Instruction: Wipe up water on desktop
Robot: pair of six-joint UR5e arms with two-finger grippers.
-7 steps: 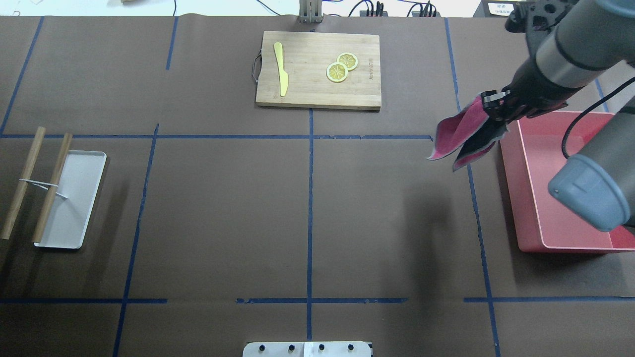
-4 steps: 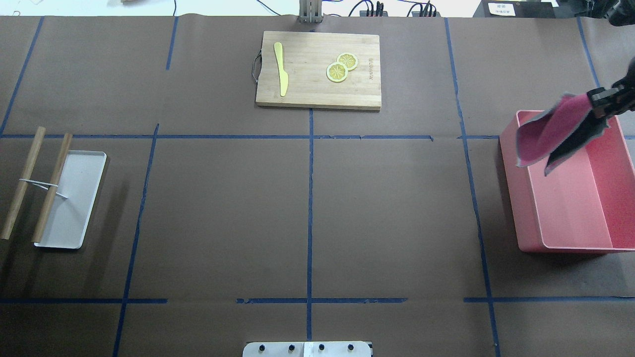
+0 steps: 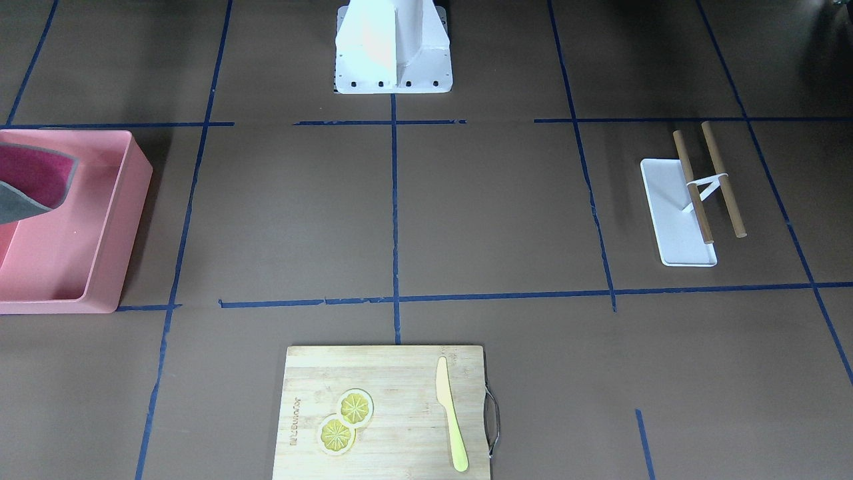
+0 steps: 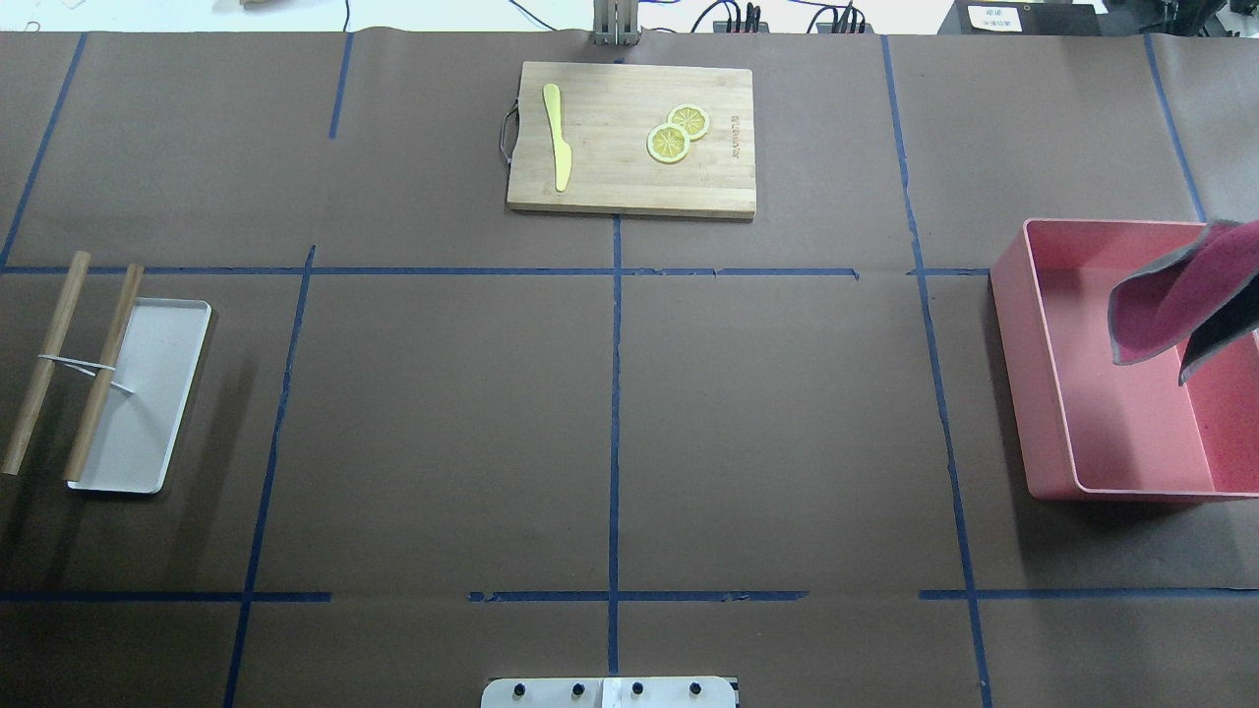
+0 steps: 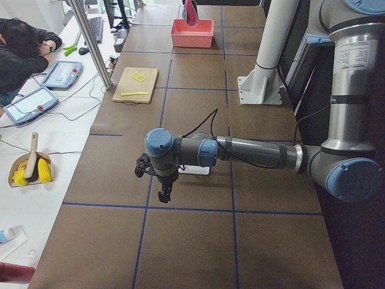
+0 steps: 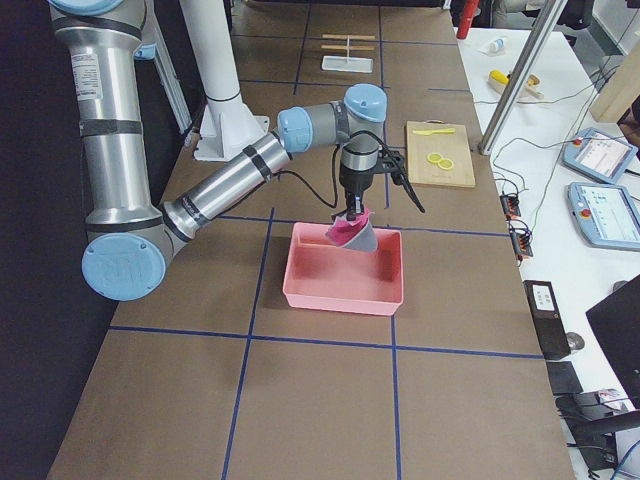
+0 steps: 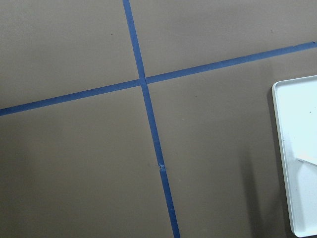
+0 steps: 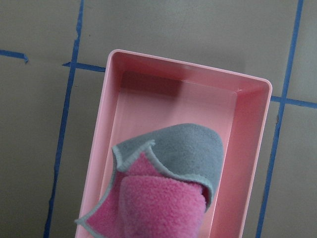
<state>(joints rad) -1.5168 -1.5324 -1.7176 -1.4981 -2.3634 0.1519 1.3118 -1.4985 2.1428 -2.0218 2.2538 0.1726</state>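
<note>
The worktop (image 4: 443, 423) stretches brown and matte between its blue tape lines, and from where I stand I see no wet patch or sheen left on it. The change is the pink-and-grey cloth (image 4: 1185, 300). A second ago it hangs over the bare worktop just short of the pink bin (image 4: 1013, 393); now the right arm has swung it across the rim and it dangles over the bin's inside. I take that to mean the wiping is over and the cloth is being put away, with only the drop left.

The cloth hangs beneath the right tool (image 6: 351, 215), its jaws nearly shut on it. The left tool (image 5: 163, 195) hovers over the worktop near the white tray (image 4: 148, 393); it is empty, but I cannot tell how its jaws stand.

The bin shows nothing else but the cloth, and I cannot say whether the cloth's low corner touches the floor. The white tray has one of two tied wooden rods (image 4: 44, 364) over its edge, the other just beside it.
</note>
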